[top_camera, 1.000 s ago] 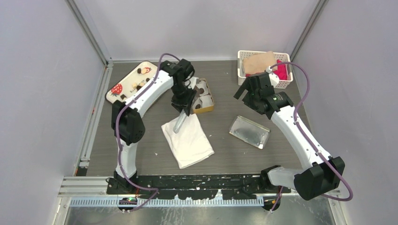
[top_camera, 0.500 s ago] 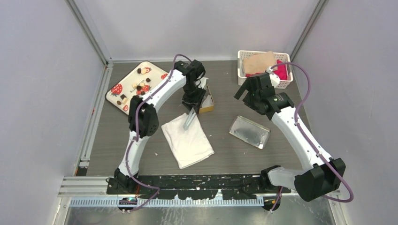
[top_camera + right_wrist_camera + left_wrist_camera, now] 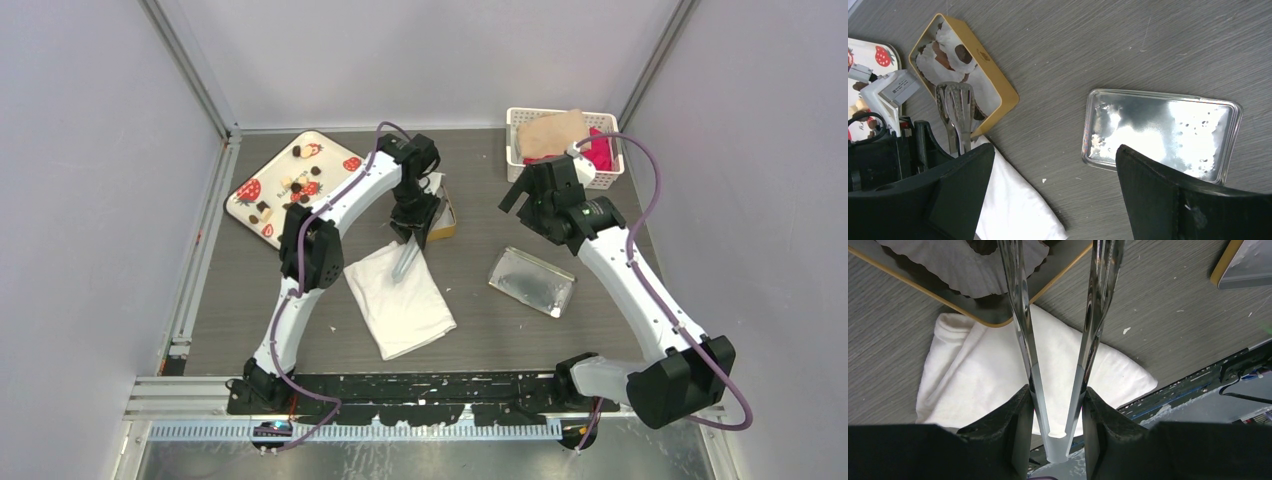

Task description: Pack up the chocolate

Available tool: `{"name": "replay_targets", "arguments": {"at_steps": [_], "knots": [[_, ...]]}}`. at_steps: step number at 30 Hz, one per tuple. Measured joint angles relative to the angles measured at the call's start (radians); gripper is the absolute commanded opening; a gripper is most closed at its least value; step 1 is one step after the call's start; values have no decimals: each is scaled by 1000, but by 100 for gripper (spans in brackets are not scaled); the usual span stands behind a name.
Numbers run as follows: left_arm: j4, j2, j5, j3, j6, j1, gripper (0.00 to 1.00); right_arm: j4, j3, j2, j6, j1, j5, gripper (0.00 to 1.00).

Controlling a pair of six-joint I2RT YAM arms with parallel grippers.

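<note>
In the top view the left arm partly hides the gold tin point(image 3: 998, 80), and the left wrist view cuts off the tips of the tongs point(image 3: 1022, 335) above it. The left gripper point(image 3: 1055, 410) is clamped on this single pair of tongs. The right gripper point(image 3: 1054, 150) gapes empty, right of the tin. Near the tin lie one silver lid point(image 3: 1160, 135) and one white cloth point(image 3: 993, 370). Several dark chocolate point(image 3: 963, 52) lumps show inside the tin. More lie on the strawberry tray point(image 3: 332, 148) left of it, too small to count.

One gold tin point(image 3: 985, 59), one silver lid point(image 3: 1160, 132), one white cloth point(image 3: 405, 305), one strawberry tray point(image 3: 330, 143), one basket point(image 3: 605, 178), one pair of tongs point(image 3: 1020, 330). About six chocolate lumps point(image 3: 312, 172) lie on the tray, too small to count exactly.
</note>
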Motion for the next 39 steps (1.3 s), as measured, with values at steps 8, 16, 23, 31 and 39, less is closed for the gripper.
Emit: {"name": "replay_targets", "arguments": {"at_steps": [8, 16, 23, 31, 39], "knots": [[0, 5, 19, 0, -4, -1, 9, 1, 1, 15, 0, 0, 0, 97], [0, 37, 27, 0, -7, -2, 14, 0, 1, 15, 0, 0, 0, 97], [0, 52, 27, 1, -8, -3, 22, 0, 1, 15, 0, 0, 0, 96], [0, 52, 27, 2, -12, -4, 28, -1, 1, 15, 0, 0, 0, 96], [1, 52, 27, 2, -13, -4, 33, -3, 1, 15, 0, 0, 0, 96]]}}
